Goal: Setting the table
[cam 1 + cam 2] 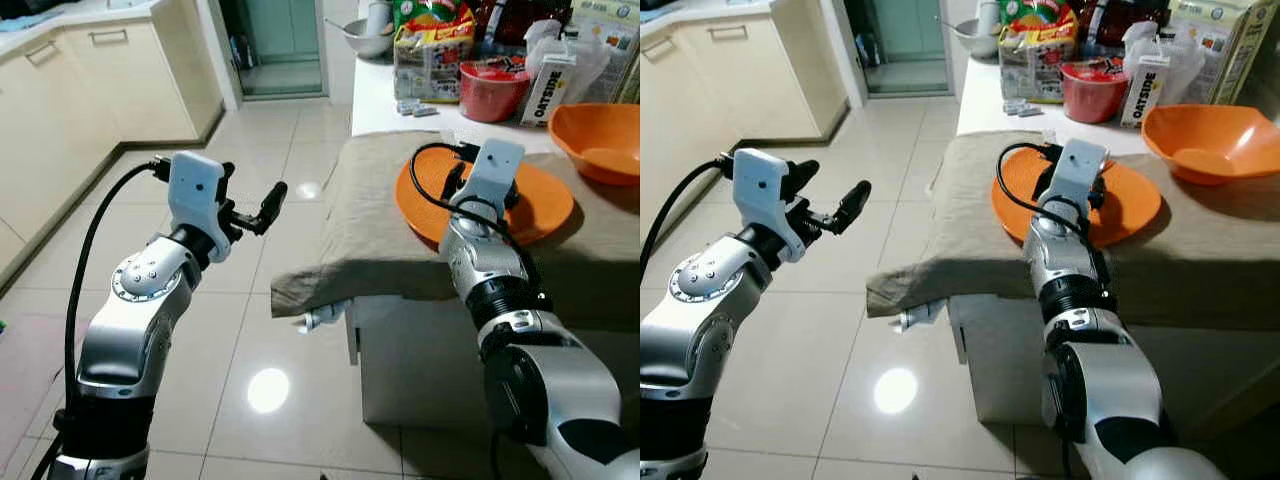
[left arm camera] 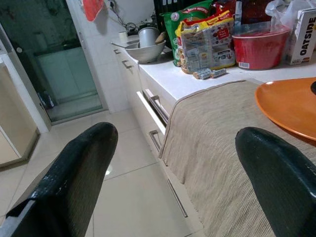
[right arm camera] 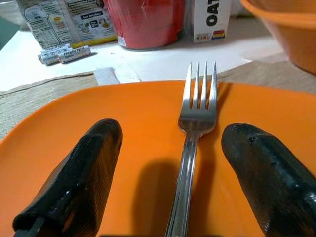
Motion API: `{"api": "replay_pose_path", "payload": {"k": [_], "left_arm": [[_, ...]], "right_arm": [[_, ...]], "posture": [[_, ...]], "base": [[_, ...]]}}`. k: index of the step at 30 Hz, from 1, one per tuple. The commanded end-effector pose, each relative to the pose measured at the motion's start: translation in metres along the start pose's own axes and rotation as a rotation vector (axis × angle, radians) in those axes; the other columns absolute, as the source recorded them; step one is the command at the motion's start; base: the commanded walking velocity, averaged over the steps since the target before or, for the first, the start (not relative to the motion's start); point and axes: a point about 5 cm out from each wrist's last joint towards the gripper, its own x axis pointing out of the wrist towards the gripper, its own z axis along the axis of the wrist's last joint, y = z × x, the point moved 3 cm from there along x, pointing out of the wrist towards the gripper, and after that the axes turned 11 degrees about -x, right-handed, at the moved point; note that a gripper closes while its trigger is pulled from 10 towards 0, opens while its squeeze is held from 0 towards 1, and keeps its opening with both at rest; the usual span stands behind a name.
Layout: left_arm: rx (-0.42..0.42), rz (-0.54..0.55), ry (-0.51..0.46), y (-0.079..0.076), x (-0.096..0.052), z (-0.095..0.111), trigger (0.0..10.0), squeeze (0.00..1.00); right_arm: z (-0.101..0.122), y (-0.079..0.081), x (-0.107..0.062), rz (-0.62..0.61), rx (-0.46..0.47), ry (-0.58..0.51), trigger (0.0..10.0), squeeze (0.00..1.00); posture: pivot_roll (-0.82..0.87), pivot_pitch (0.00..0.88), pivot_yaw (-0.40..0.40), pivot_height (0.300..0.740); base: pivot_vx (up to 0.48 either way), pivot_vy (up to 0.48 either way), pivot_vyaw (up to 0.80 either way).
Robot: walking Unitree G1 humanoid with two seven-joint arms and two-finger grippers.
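An orange plate (image 1: 548, 208) lies on the cloth-covered table (image 1: 375, 235). A silver fork (image 3: 193, 143) rests on the plate, tines pointing away from me. My right gripper (image 3: 170, 173) hovers low over the plate, open, one finger (image 3: 81, 177) on each side of the fork's handle without touching it. My left gripper (image 1: 250, 192) is raised over the tiled floor to the left of the table, open and holding nothing. An orange bowl (image 1: 600, 140) sits on the cloth at the back right.
Behind the cloth, a white counter (image 1: 375, 100) holds snack bags (image 1: 432, 50), a red tub (image 1: 492, 90), an Oatside carton (image 1: 548, 92) and a metal bowl (image 1: 366, 40). Cream cabinets (image 1: 90, 90) line the left. Open tiled floor (image 1: 260, 330) lies between.
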Motion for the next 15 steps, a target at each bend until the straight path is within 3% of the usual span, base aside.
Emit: {"api": "replay_pose_path", "payload": {"k": [1,9,15], "left_arm": [[0.025,0.001,-0.010,0.002,0.002,0.007,10.0,0.00],[0.028,0.000,-0.015,0.002,0.003,0.008,10.0,0.00],[0.032,-0.003,-0.020,0.002,0.003,0.010,10.0,0.00]], "right_arm": [[-0.020,0.008,-0.003,0.035,-0.004,0.095,10.0,0.00],[-0.031,0.010,-0.005,0.046,0.035,0.180,10.0,0.00],[-0.055,0.015,-0.011,0.072,0.075,0.315,10.0,0.00]], "posture": [[-0.12,0.000,0.140,0.740],[-0.12,0.000,0.140,0.740],[-0.12,0.000,0.139,0.740]], "base": [[0.000,0.000,0.00],[0.000,0.000,0.00],[0.000,0.000,0.00]]}}
